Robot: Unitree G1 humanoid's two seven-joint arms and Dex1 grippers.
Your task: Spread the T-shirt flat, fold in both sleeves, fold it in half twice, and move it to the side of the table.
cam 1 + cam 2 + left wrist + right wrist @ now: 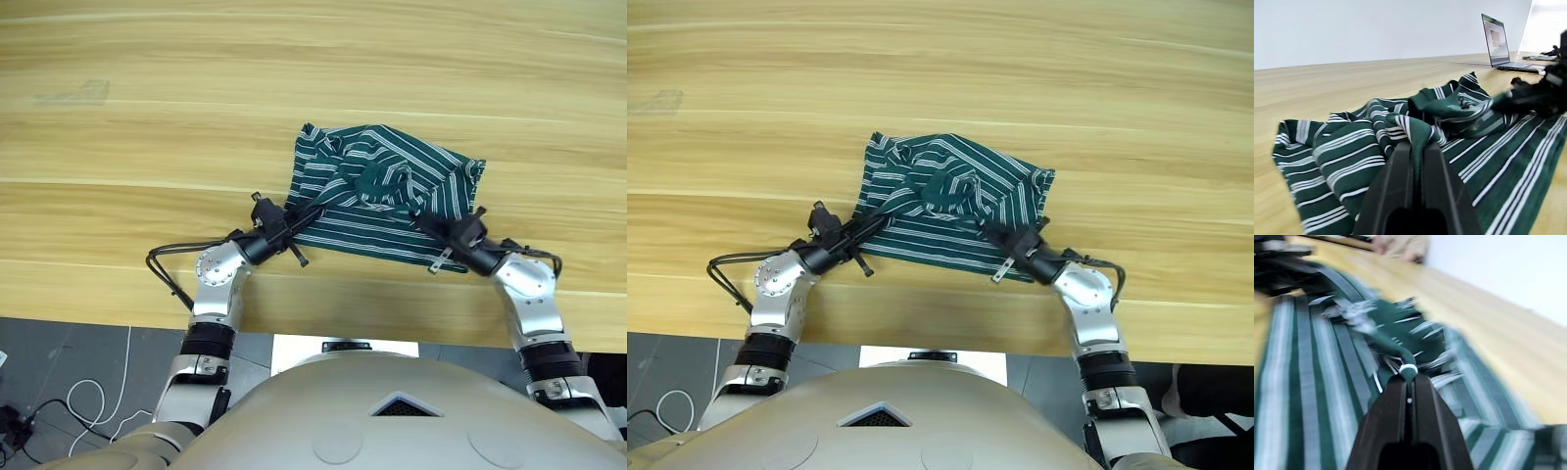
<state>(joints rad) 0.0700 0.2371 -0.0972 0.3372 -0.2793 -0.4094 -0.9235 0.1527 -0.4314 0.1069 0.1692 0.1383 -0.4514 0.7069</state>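
While the striped T-shirt (pixel 382 196) lies bunched on the wooden table (pixel 147 147), we see left gripper (pixel 1416 147) pinching a fold at its near-left edge, right gripper (pixel 1409 377) pinching its near-right.

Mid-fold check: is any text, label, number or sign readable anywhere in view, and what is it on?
Nothing readable.
The T-shirt shows stripes only, no print or label.
The screen of the laptop is too small and blurred to read.
No writing can be made out on the table.
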